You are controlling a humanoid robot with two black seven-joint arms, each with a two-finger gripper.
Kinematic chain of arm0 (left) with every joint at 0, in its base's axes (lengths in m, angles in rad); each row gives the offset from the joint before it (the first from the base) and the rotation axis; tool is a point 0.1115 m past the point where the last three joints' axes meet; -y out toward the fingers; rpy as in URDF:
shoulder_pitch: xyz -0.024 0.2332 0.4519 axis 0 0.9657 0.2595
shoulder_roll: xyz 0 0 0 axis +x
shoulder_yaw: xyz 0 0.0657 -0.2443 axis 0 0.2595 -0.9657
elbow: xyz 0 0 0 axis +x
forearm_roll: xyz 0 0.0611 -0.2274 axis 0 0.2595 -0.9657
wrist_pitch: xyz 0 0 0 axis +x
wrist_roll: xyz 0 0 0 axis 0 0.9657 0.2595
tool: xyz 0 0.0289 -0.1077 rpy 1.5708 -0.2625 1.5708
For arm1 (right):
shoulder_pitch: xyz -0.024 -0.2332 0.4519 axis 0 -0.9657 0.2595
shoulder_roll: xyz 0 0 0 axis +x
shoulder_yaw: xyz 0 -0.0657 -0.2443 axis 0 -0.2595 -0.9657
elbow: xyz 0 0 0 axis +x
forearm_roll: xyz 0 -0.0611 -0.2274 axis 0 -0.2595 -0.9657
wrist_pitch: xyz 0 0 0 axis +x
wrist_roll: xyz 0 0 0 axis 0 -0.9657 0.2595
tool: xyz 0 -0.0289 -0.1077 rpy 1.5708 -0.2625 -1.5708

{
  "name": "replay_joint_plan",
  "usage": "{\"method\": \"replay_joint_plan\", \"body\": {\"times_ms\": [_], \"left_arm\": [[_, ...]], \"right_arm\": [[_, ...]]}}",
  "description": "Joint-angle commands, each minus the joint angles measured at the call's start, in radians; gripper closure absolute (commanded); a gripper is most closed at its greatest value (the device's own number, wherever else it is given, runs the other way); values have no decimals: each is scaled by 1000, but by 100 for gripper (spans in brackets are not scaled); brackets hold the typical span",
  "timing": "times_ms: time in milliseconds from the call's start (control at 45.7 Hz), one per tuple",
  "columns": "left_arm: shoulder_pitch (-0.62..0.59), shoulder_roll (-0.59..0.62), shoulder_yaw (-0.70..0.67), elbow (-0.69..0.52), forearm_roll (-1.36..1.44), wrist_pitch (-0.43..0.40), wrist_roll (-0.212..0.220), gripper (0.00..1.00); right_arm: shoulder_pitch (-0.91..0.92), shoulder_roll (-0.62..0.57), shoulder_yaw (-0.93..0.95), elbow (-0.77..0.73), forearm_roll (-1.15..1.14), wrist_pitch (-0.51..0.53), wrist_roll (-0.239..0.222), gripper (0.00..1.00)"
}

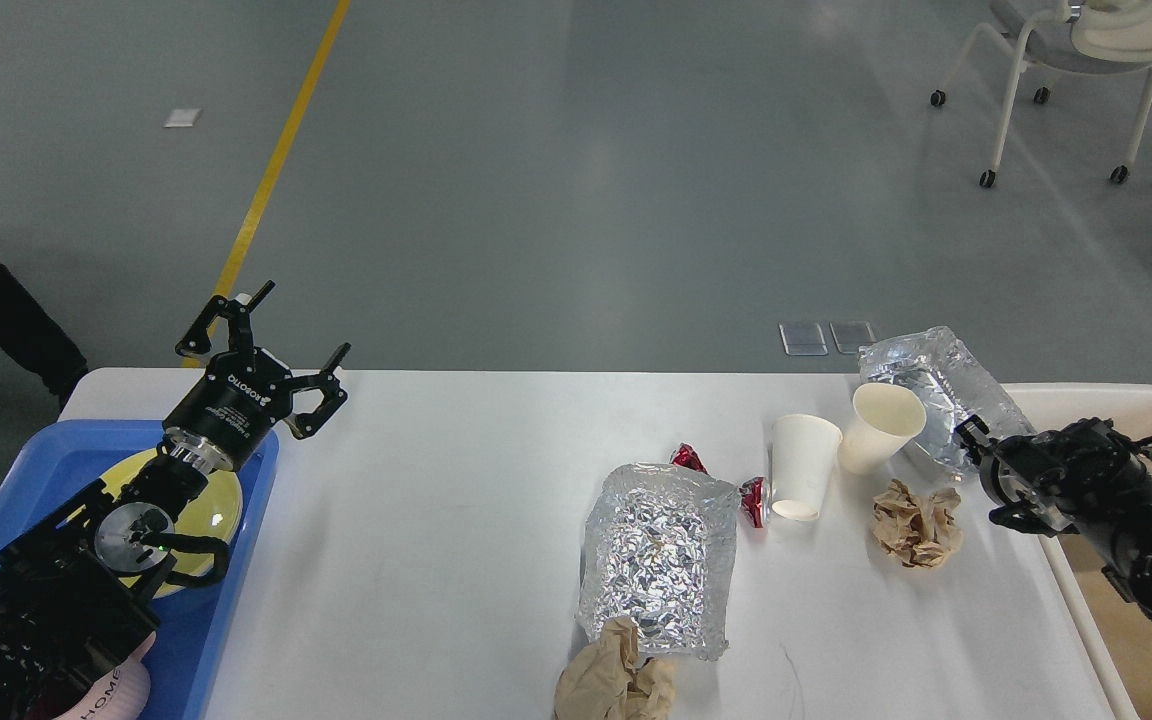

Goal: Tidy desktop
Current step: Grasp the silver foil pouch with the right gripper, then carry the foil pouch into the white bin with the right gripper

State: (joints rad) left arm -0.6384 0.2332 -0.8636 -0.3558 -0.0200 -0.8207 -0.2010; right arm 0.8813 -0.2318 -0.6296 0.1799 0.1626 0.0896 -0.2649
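One white bench (436,520) with rounded corners fills the near part of the view, standing on a grey floor (576,180) crossed by a yellow line (281,150); a wheeled chair (1076,60) stands far right. A blue plastic tray (236,560) lies on the bench's left end, holding a yellow-green plate (221,500), and a beige bin (1106,400) sits at the right end. Near the middle lies a crumpled foil tray (658,555), its near edge touching a wad of brown paper (608,682). A second crumpled foil container (921,375) rests at the far right of the bench, with a tilted white paper cup (881,428) against it. Another white paper cup (801,467) stands just left of that one. A second brown paper ball (918,523) lies near those cups. Red wrapper scraps (753,500) sit between the foil tray and the cups. The left gripper (278,330) hangs above the far left bench edge, fingers spread wide and holding nothing. The right gripper (981,470) is beside the far foil container, dark and end-on, so I cannot tell how it stands.
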Motion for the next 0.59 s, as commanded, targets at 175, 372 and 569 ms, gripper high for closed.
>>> {"method": "replay_joint_plan", "body": {"times_ms": [175,372,569], "left_arm": [[0,0,0,0,0,0,0,0],[0,0,0,0,0,0,0,0],[0,0,0,0,0,0,0,0]], "right_arm": [[-10,8,16,1,-2,-28,23,100],[-8,-1,13,7,-11,-22,32,100],[155,-150,-50,56,-37,174,35,100]]}}
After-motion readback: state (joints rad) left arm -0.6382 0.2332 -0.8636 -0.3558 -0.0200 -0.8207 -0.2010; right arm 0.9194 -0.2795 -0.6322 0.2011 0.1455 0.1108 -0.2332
